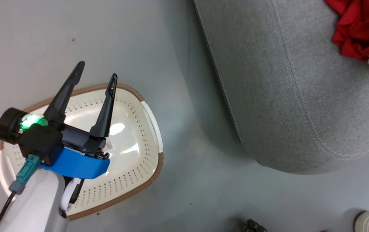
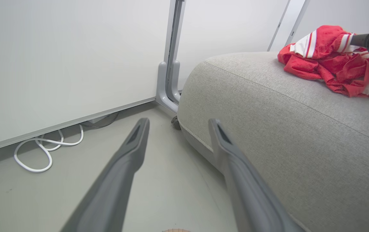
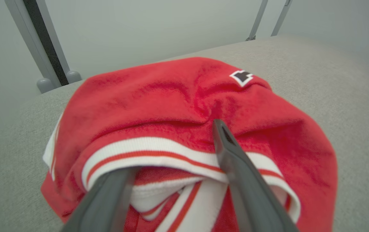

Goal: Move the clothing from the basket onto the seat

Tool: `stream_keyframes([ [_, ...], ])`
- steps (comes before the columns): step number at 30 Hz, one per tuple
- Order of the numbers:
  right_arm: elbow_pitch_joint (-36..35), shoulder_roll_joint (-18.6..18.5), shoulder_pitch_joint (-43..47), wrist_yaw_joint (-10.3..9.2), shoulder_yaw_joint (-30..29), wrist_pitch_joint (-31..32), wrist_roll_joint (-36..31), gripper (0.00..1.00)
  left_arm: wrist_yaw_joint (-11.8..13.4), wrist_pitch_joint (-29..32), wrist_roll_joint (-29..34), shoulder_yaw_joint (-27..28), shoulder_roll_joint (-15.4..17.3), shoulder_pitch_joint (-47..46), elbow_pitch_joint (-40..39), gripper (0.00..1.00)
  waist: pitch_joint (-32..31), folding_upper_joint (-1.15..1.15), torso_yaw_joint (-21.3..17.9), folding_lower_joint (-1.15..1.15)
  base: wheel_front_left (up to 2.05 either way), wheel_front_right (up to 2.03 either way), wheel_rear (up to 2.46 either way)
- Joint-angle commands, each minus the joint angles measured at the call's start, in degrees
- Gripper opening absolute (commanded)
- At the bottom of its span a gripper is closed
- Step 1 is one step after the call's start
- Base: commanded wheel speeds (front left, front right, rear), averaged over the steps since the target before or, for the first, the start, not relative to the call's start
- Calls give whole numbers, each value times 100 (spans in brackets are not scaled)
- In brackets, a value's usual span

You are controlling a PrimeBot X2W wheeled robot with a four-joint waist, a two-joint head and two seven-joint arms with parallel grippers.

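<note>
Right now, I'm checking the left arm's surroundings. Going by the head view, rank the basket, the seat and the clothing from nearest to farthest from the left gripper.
1. The basket, directly below the open left gripper.
2. The seat, to the gripper's right, across a strip of floor.
3. The clothing, heaped on the seat's far right, in the upper corner of the view.

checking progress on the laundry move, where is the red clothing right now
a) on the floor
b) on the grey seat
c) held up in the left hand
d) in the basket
b: the red clothing lies bunched on the grey seat, while the basket shows its bare white bottom.
</note>
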Motion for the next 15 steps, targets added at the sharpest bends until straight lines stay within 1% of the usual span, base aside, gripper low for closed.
stream_keyframes([
  [1, 38, -6, 107, 1, 36, -25, -7, 100, -1, -38, -25, -7, -14, -49, 46, 100, -186, 0, 64, 0, 0, 0, 0],
  [5, 205, -90, 335, 1, 348, -58, -29, 100, 5, -153, -105, -32, -238, 50, 409, 100, -647, 0, 179, 0, 0, 0, 0],
  [10, 400, -154, 681, 1, 708, -45, 56, 100, -46, -200, -258, -73, -526, 201, 853, 100, -1293, 0, 360, 0, 0, 0, 0],
  [15, 512, -27, 1087, 1, 1248, -92, 216, 100, -68, -204, -358, 127, -807, 437, 1071, 100, -1851, 0, 533, 0, 0, 0, 0],
])
